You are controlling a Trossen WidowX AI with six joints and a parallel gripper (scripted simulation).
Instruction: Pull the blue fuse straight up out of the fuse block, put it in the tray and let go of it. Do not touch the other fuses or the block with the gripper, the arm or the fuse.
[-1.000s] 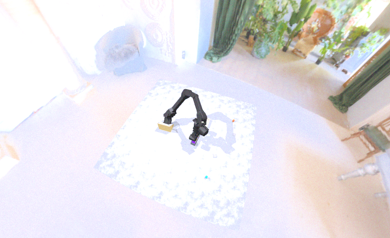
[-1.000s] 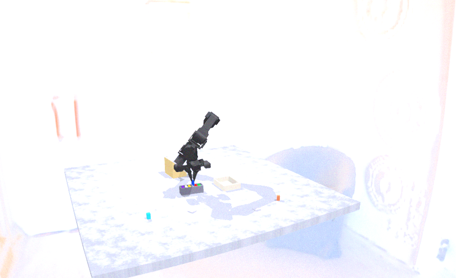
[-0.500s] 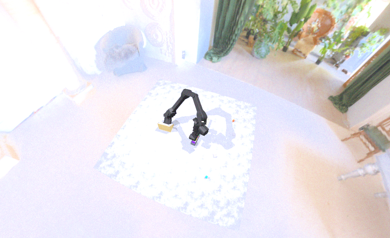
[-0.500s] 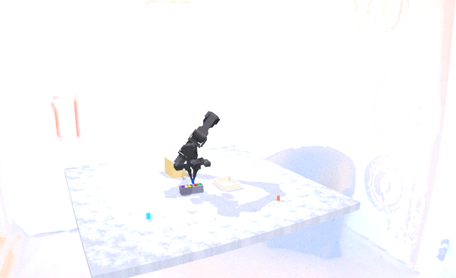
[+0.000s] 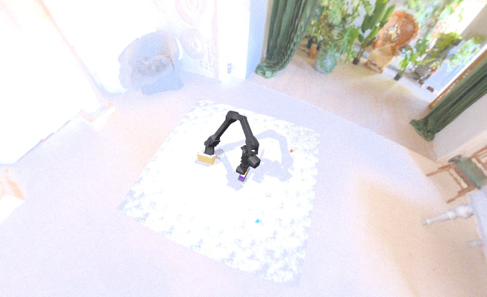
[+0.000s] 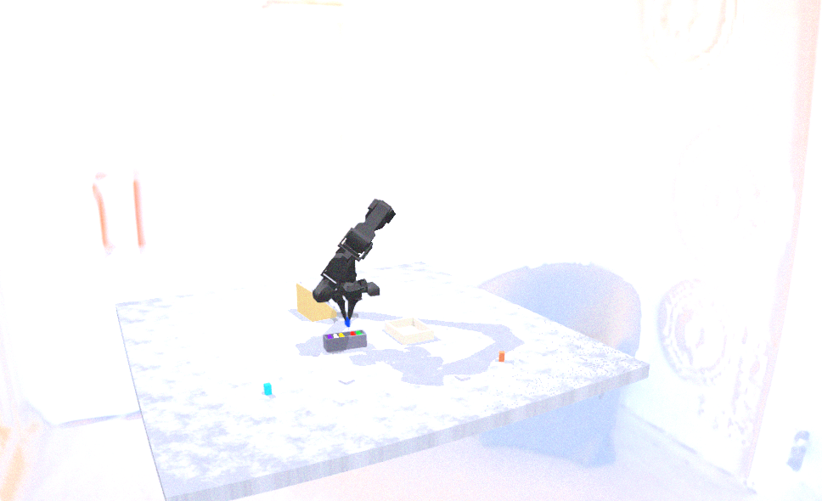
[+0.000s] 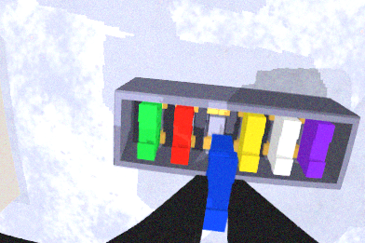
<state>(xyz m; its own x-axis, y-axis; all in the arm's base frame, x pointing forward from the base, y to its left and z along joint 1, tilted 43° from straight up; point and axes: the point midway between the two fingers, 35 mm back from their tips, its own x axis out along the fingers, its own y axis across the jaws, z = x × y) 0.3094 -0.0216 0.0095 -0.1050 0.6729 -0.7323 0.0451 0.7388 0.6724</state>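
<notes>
My gripper (image 7: 218, 188) is clamped on the blue fuse (image 7: 219, 187), which hangs clear above its emptied slot in the fuse block (image 7: 233, 94) (extraction looks done), leaving the carry to the tray (image 6: 409, 330) and release.

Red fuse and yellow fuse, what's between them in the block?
An empty slot, in the wrist view. The blue fuse that belongs there is lifted out, held in the hand above the block.

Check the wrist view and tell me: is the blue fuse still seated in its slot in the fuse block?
No: the blue fuse is held in the gripper above the fuse block, and the slot between the red and yellow fuses is vacant.
</notes>
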